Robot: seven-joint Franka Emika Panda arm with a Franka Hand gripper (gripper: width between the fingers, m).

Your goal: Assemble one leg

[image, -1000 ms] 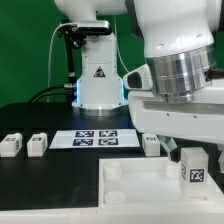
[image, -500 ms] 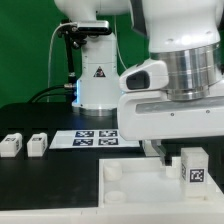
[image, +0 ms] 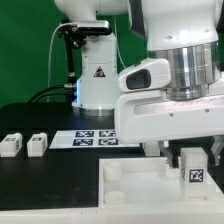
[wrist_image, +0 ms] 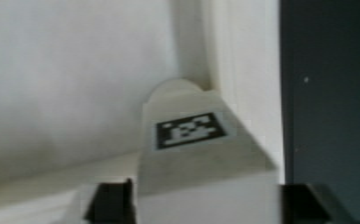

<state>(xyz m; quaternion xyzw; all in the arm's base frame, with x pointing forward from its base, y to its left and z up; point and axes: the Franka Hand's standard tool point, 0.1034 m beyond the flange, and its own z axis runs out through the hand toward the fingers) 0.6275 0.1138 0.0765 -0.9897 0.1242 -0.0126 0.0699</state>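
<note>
The leg (image: 195,176), a white block with a black-and-white tag, stands upright at the exterior view's right corner of the large white panel (image: 130,188). My gripper (image: 194,155) is straight above it, with a finger on each side of its upper part. In the wrist view the leg (wrist_image: 195,130) nearly fills the gap between my gripper's (wrist_image: 207,202) two dark fingers, tag face up, and both fingers (wrist_image: 115,200) are closing on its sides. The panel (wrist_image: 70,80) lies under it. The leg's foot and its socket are hidden.
Two more white legs (image: 11,146) (image: 38,144) lie on the black table at the exterior view's left. The marker board (image: 95,137) lies in front of the robot base (image: 98,80). A round socket (image: 115,173) shows on the panel's left corner.
The wrist has turned about its vertical axis over the leg and moved slightly sideways. The leg stays at the panel's right corner and its tag sits at the same height.
</note>
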